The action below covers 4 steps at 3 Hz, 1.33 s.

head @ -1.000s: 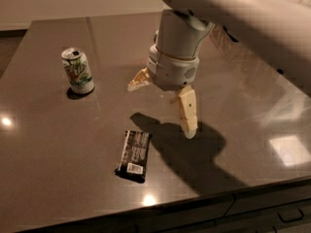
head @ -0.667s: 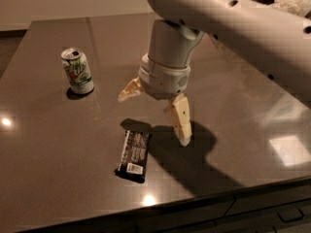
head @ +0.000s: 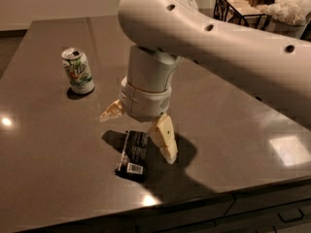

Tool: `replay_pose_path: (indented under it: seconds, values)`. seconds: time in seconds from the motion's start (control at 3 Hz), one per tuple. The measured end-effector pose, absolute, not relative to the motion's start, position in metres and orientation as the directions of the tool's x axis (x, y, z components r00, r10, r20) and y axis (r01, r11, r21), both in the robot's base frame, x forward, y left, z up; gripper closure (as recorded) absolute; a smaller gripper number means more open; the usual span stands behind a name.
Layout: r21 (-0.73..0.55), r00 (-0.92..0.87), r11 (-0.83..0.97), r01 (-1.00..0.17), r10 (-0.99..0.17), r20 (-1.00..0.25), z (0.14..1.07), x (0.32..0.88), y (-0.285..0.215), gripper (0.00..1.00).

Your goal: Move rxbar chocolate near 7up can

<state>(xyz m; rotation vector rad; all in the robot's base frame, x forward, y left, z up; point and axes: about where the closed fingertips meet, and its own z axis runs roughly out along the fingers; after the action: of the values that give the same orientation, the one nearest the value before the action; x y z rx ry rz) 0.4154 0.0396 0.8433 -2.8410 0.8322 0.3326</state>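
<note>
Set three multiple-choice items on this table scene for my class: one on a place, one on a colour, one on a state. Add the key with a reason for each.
1. Where does the can stand, relative to the bar?
A. on top of it
B. apart from it on the table, up and to the left in the picture
C. touching its right side

2. What colour is the bar's wrapper?
A. black
B. red
C. yellow

3. How is the tool?
A. shut on the can
B. shut on the bar
C. open, over the bar

Key:
1 B, bare table lies between the can and the bar.
2 A, the wrapper is plainly black.
3 C, its jaws stand wide apart, one on each side of the bar's far end.
</note>
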Motion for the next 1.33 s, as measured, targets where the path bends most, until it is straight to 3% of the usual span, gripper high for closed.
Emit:
replay_pose_path:
  seconds: [0.33, 0.67, 1.33]
  values:
    - [-0.093, 0.823, -0.833, -0.546, -0.512, -0.244, 0.8382, 0.4142, 0.0429, 0.0]
    - [-0.068, 0.816, -0.828, -0.556, -0.529, -0.233, 0.8308, 0.4163, 0.0378, 0.15]
    - [-0.02, 0.813, -0.829, -0.559, -0.543, -0.207, 0.8317, 0.4147, 0.0376, 0.61]
